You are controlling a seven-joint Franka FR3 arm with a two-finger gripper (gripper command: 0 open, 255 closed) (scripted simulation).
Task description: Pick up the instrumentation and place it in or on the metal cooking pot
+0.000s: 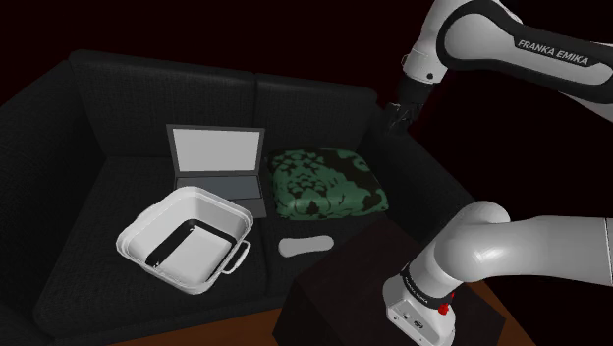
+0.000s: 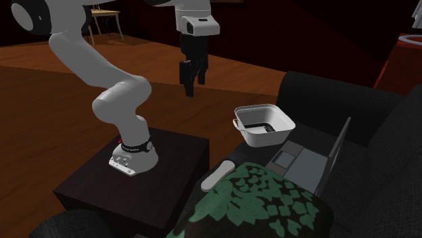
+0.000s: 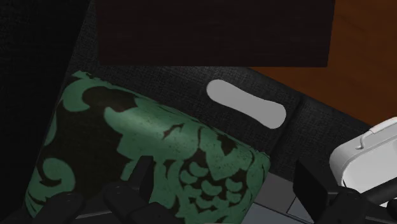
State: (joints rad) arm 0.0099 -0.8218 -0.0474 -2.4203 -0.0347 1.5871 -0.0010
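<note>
Hanging high with its fingers spread and empty, the all-black two-finger gripper [image 2: 189,88] faces down. Past the dark box stand [image 1: 344,270], the flat pale-grey elongated instrument [image 1: 306,246] lies on the black sofa [image 1: 98,197], near the green patterned cushion [image 1: 324,182] and the white rectangular two-handled pot [image 1: 224,218]; behind the pot stands an open grey laptop [image 1: 216,152].

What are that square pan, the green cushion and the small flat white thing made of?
Pan: smooth pale grey-white with soft sheen, possibly metal or enamel. Cushion: likely fabric, given its green-and-black leafy print and plump rounded edges. Flat white thing: plain matte white; material cannot be told.
</note>
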